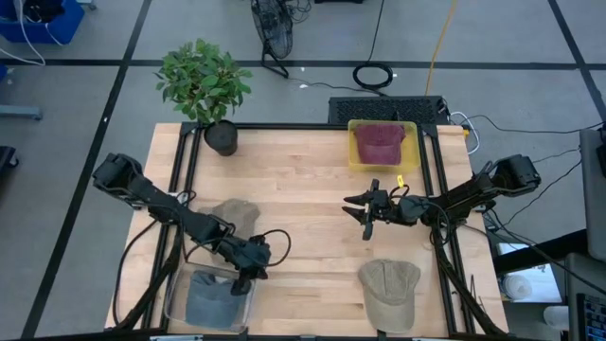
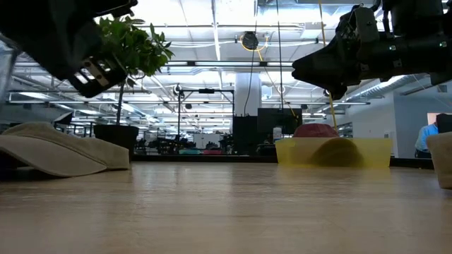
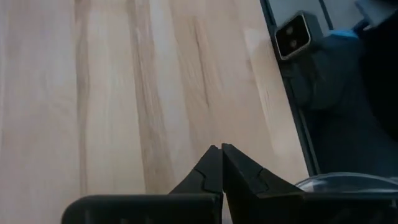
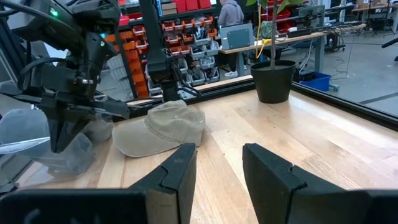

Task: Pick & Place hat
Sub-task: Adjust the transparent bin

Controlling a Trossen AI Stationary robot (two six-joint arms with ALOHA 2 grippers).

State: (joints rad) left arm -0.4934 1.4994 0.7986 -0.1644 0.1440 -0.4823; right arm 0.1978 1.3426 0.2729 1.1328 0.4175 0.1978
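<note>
On the wooden table [image 1: 303, 189], seen from above, four hats lie free or binned: a tan cap [image 1: 235, 216] left of centre, a second tan cap [image 1: 389, 292] near the front edge on the right, a maroon cap [image 1: 379, 142] inside a yellow bin [image 1: 352, 159] at the back, and a grey cap in a clear bin [image 1: 171, 305] at the front left.

The left gripper [image 1: 248, 260] hangs at the clear bin's inner edge, its fingers pressed together on nothing. The left tan cap lies just behind it, toward the potted plant [image 1: 204, 85], so this arm looks nearer to that cap.

The right gripper [image 1: 367, 210] hovers over bare wood at centre right, fingers spread apart and empty. The front tan cap lies between it and the front edge, brim pointing to that edge; the yellow bin sits behind it.

Which cap comes next cannot be told. The grey cap is blurred by the bin's wall, and the table-level view hides most of the maroon cap.
</note>
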